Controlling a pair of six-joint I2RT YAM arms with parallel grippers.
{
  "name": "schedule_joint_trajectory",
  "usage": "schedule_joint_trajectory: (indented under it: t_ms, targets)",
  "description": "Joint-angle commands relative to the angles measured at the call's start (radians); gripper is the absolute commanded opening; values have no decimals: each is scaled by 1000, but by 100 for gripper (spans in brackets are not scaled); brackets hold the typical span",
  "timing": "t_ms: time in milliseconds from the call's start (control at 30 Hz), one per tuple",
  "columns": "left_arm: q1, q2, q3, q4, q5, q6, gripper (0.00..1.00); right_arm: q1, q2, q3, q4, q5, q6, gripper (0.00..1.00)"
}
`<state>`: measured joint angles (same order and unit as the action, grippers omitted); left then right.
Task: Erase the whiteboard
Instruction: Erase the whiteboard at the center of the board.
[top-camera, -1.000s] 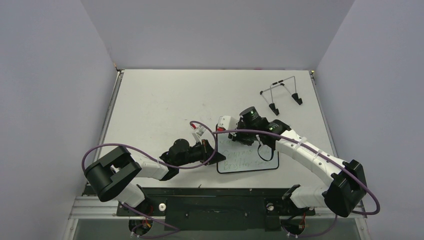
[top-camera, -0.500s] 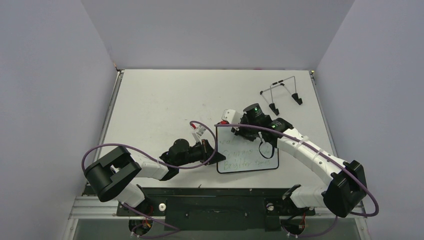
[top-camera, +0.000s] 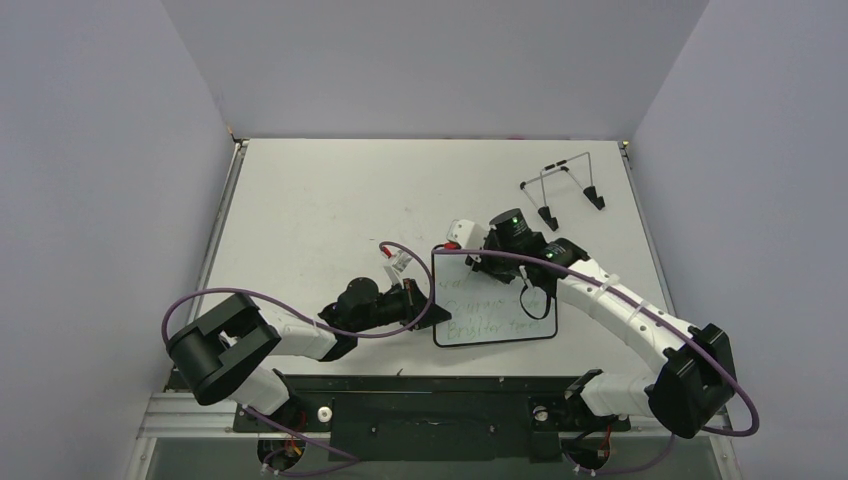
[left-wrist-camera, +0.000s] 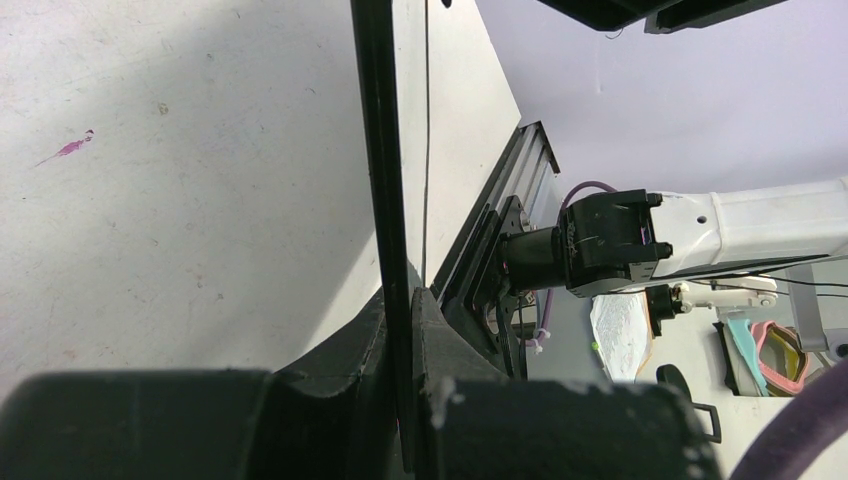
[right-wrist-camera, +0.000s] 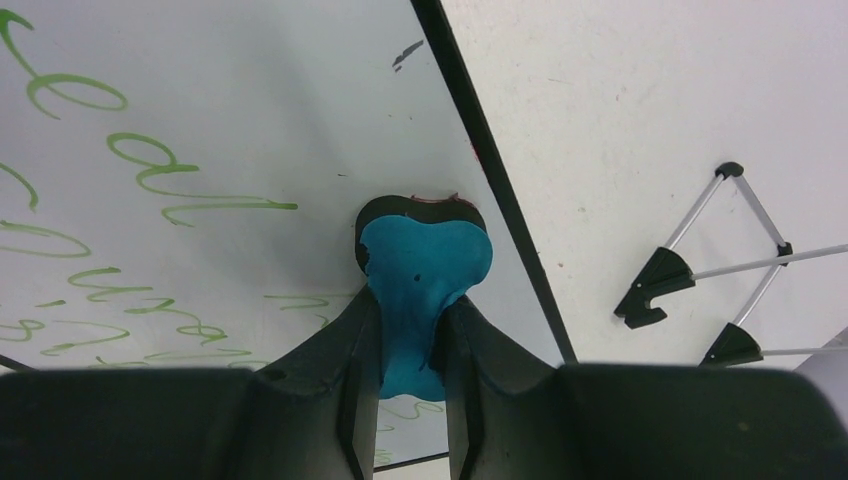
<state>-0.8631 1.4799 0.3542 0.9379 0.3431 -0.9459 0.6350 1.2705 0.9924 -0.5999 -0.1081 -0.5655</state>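
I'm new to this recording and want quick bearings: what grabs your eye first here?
The whiteboard, bearing green handwriting, lies near the middle of the table. The right tool clamps a blue eraser against its surface, close to the black rim, while the left tool pinches the board's left edge.

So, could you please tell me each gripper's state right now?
Left gripper: shut on the whiteboard rim.
Right gripper: shut on the blue eraser.
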Motion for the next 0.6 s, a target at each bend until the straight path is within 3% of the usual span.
schedule_joint_trajectory:
  t_ms: [0,200,367,567]
  targets:
    - [-11,-46,39,70,28,66,0,12,-21,-3,-33,-47,-67,0]
    - [-11,-47,37,62,24,73,0,30,-27,-10,-31,-40,-80,0]
    - [-11,-49,33,62,22,75,0,-11,-47,-17,115,140,80,0]
    - [-11,-48,32,62,22,75,0,-64,-51,-12,97,40,97,0]
